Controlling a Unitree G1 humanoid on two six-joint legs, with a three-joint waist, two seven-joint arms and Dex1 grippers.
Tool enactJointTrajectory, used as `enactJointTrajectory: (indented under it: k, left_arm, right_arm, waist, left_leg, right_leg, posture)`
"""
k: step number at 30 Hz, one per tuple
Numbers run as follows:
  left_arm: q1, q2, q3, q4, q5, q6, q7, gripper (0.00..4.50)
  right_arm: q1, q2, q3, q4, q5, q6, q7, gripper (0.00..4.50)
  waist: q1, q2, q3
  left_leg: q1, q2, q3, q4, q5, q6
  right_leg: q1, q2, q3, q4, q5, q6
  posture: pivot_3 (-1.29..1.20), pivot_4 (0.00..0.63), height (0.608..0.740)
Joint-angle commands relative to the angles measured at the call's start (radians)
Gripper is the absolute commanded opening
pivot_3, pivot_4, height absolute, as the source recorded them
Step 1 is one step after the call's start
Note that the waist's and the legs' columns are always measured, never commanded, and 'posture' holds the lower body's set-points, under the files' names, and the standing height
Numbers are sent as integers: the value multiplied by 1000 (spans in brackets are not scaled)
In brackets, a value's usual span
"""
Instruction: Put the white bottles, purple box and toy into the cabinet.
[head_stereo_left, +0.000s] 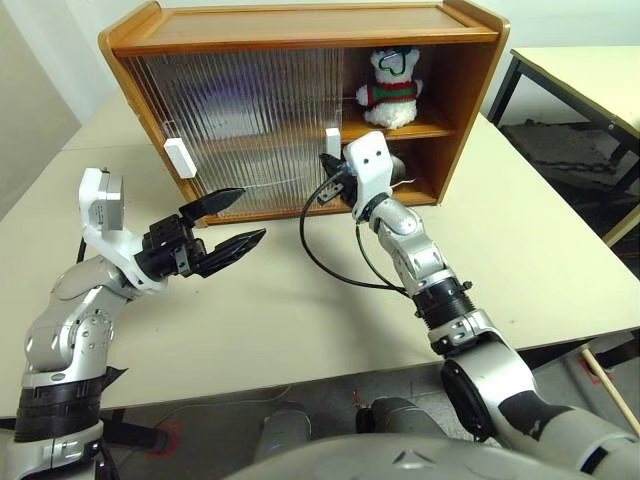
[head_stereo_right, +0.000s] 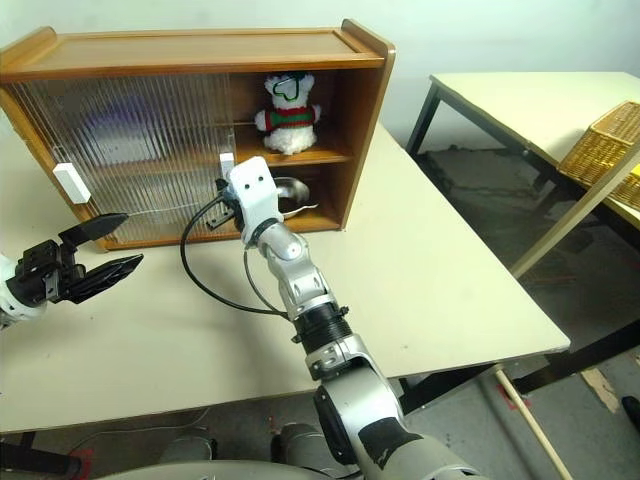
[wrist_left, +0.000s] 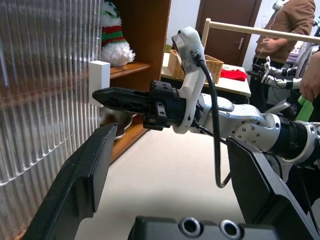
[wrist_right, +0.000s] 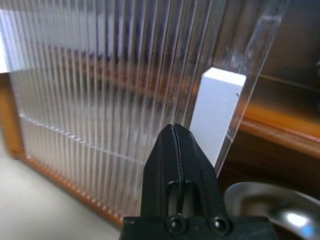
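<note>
Nearby — steel bowl (wrist_right: 272, 207) under toy (head_stereo_left: 392, 88).

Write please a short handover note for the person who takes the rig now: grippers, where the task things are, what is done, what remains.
Left gripper: open, empty, hovering over the table in front of the cabinet.
Right gripper: shut, empty, its tip at the white handle of the inner sliding door.
The toy sits on the upper shelf, right side. A steel bowl lies on the lower shelf.
Done: toy is in.
Left: the white bottles and purple box cannot be made out; something purple shows faintly behind the ribbed door. Check before closing.
</note>
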Motion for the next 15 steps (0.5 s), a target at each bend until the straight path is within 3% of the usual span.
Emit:
enactJointTrajectory:
  k: [1,15]
  left_arm:
    - [2,-4,-7,-13,9,-6,-1,4500]
    - [10,-10,-13,-8,9,-7,-14,4500]
  right_arm:
    - [-6,10,11,-25,-67,-23,-79,16]
    - [93,-62,-42,-200,-146,77,-213,16]
  waist:
    - [1,0,0]
    - [1,0,0]
  left_leg:
    - [0,0,0,0,0,0]
    - [-1,0,-1,0,0,0]
  right_leg:
    - [0,0,0,0,0,0]
    - [0,0,0,0,-1,2]
  posture:
    - [22,15,740]
    - [3,27,740]
